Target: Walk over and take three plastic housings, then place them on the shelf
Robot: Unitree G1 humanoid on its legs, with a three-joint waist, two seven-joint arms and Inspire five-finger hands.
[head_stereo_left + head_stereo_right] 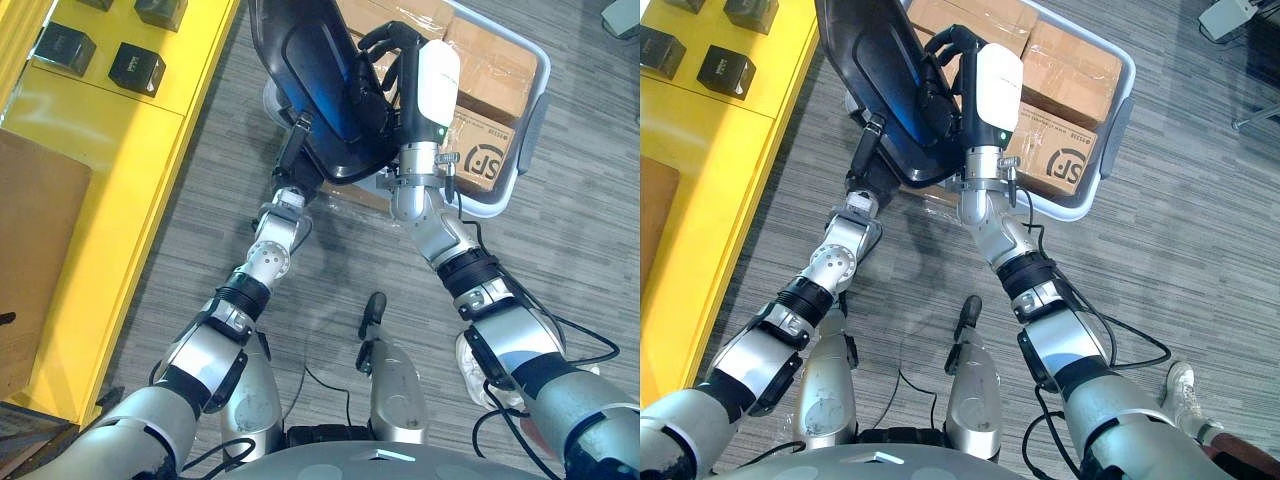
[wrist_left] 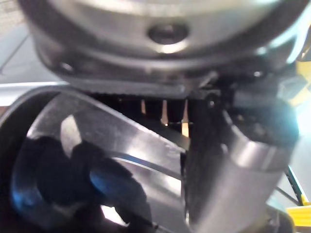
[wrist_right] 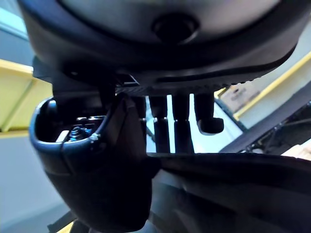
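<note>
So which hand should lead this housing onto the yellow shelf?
Probably left: the left hand sits under the black housing on the yellow shelf side; the right hand grips its opposite edge.

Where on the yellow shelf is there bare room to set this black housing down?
Free: the bare stretch of yellow shelf between the small black boxes and the brown cardboard sheet. Crowded: the far end with those boxes.

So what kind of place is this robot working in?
Probably a warehouse or factory stockroom, though that is a guess. A long yellow shelf holds small black boxes, a pale bin on the floor is packed with cardboard boxes, and the robot is carrying a black plastic housing.
</note>
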